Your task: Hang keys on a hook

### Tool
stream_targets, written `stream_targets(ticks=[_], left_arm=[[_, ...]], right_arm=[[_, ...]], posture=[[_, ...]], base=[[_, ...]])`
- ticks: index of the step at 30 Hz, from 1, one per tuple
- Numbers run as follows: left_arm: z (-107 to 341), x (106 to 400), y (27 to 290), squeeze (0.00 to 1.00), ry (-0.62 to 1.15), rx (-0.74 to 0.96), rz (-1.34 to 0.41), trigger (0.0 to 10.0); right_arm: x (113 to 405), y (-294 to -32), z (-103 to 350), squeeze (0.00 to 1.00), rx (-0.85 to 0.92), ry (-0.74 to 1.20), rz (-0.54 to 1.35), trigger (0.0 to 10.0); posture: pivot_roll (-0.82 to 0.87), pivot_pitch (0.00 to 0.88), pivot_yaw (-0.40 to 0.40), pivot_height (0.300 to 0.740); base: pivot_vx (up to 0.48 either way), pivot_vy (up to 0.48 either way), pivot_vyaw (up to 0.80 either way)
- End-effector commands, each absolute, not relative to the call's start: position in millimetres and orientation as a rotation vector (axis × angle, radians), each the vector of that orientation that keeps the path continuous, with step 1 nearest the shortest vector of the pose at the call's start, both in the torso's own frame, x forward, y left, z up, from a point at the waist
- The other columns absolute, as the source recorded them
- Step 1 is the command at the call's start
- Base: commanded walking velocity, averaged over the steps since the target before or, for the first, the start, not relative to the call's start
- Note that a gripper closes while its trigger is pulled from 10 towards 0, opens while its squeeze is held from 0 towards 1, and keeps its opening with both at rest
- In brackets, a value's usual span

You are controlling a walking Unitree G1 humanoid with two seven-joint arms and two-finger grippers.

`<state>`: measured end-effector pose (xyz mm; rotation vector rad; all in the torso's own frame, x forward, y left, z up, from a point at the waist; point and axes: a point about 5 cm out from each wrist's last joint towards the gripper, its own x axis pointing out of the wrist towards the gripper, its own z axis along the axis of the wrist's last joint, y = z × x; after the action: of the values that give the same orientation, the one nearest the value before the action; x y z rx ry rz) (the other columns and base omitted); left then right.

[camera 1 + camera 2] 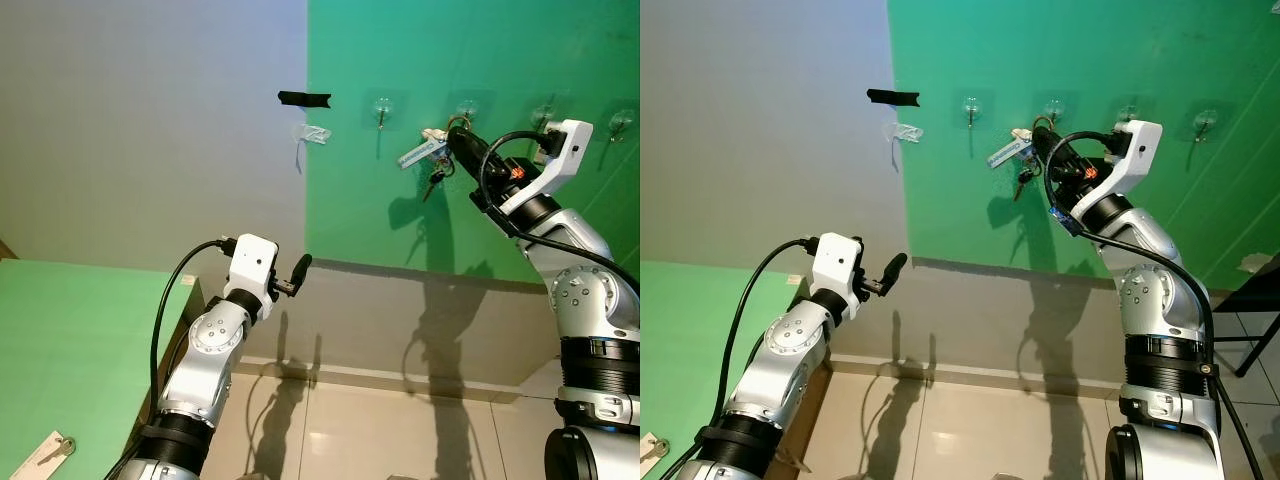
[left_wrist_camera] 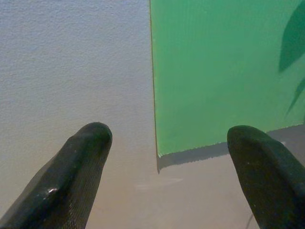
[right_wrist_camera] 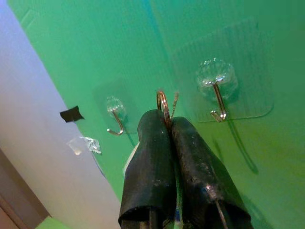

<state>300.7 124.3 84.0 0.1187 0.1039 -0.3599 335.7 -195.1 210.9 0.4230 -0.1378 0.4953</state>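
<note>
My right gripper (image 1: 456, 137) is raised against the green wall panel (image 1: 400, 50) and shut on a bunch of keys (image 1: 433, 172) with a blue-and-white tag (image 1: 420, 153). In the right wrist view the closed fingers (image 3: 152, 143) pinch the brass key ring (image 3: 163, 101), which stands just beside a clear adhesive hook (image 3: 217, 90) and apart from it. Another hook (image 3: 116, 117) is further along. Several such hooks (image 1: 383, 108) line the panel. My left gripper (image 1: 298, 268) hangs lower, open and holding nothing, its fingers (image 2: 81, 162) pointing at the wall.
A strip of black tape (image 1: 304, 98) and a scrap of clear tape (image 1: 312, 133) are stuck on the grey wall. A green table (image 1: 70, 330) at my left carries a tagged key (image 1: 45, 452). Dark furniture (image 1: 1260, 280) stands at the far right on the tiled floor.
</note>
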Motion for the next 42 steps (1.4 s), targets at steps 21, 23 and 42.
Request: stream_targets(ticks=[21, 23, 42], left_arm=[[83.6, 296.6, 121.2, 0.0, 0.107, 0.122, -0.365, 10.0], [83.6, 296.4, 121.4, 0.0, 0.108, 0.122, -0.364, 10.0], [82.7, 295.1, 121.9, 0.0, 0.113, 0.118, -0.359, 10.0]], right_arm=[[339.1, -209.2, 198.1, 0.0, 0.728, -0.051, 0.429, 0.0], [339.6, -209.8, 196.9, 0.0, 0.734, -0.043, 0.422, 0.0], [341.0, -197.8, 190.2, 0.0, 0.522, 0.034, 0.448, 0.0]], posture=[[-0.06, 0.008, -0.009, 0.74], [-0.06, 0.009, -0.01, 0.74], [-0.06, 0.014, -0.015, 0.74]], base=[[0.0, 0.0, 0.0], [0.0, 0.0, 0.0], [0.0, 0.0, 0.0]])
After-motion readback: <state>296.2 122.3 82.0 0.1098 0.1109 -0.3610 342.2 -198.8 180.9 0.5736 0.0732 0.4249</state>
